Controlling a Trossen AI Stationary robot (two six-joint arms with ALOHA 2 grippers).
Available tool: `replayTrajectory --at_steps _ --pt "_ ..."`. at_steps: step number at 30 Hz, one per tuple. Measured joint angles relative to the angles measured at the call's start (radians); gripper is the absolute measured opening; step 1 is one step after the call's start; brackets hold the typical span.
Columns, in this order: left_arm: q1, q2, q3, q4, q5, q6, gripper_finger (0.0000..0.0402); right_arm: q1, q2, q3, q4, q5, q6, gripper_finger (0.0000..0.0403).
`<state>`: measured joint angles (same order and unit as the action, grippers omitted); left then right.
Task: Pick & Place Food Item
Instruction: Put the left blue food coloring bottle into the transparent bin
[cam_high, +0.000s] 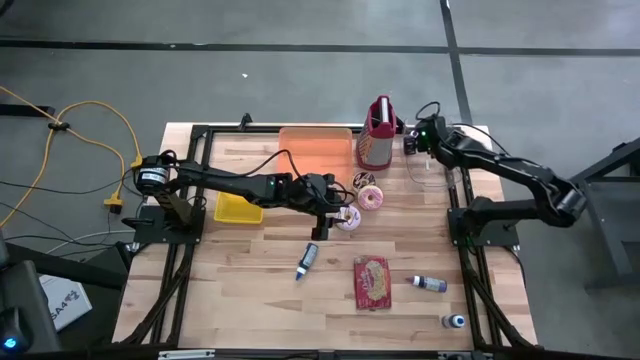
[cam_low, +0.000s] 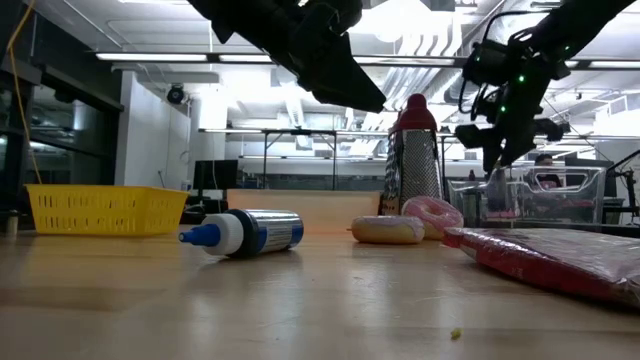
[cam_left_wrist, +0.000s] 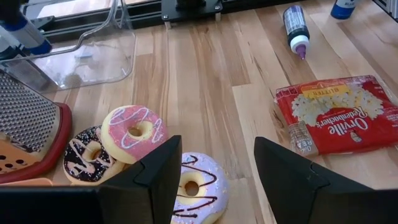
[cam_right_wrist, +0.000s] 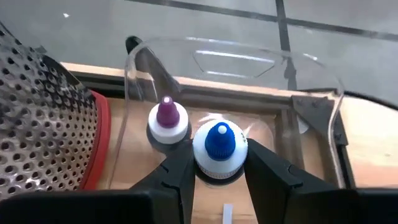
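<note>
Hovering open-fingered and empty over the white-iced donut (cam_left_wrist: 198, 183), the left gripper (cam_left_wrist: 214, 180) should descend straddling it; the right gripper (cam_right_wrist: 217, 171) fingers clamp a blue-capped bottle (cam_right_wrist: 219, 149).

A lab or workshop — exposed ceiling ducts (cam_low: 420, 75), concrete floor (cam_high: 300, 60), glass partitions.

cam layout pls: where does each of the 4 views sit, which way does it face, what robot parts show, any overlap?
High: overhead, straight down; both arms, table.
Low: tabletop height, level across; both arms enter from above, grater.
Left wrist: past left gripper, open above white-iced donut.
Right wrist: past right gripper, shut on blue-capped bottle in clear bin.
Shared: popcorn bag in high, low, left wrist.
</note>
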<state>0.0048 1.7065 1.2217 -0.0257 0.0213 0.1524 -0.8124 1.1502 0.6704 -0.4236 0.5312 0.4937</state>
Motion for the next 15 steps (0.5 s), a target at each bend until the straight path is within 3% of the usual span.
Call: replayTrajectory --at_steps 15 --pt "0.0 0.0 0.0 -0.005 0.0 -0.002 0.0193 -0.034 0.037 0.0 -0.012 -0.069 0.082 0.0107"
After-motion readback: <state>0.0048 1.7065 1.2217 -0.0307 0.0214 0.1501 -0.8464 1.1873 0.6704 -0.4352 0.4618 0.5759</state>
